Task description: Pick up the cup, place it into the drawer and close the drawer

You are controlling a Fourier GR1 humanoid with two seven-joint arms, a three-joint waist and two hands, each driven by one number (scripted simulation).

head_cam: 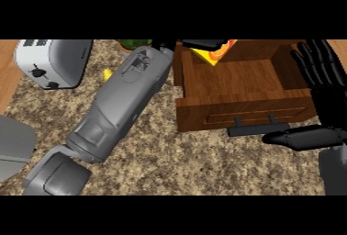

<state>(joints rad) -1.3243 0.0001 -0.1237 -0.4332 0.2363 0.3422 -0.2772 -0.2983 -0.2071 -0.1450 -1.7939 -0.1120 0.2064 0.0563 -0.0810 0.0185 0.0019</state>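
I am reaching my left forearm across the granite counter (176, 160) toward the open wooden drawer (237, 78). My left hand (203, 44), at the drawer's eleven o'clock, is curling around an orange-and-yellow cup (215, 56) over the back corner. Releasing there risks it catching the wall. My right hand (318, 64) is resting open at three o'clock.

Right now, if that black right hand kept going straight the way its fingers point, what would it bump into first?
Probably nothing: the right hand points up along the outside of the wooden drawer's right wall, towards the picture's top edge. The way looks free, though depth is unclear.
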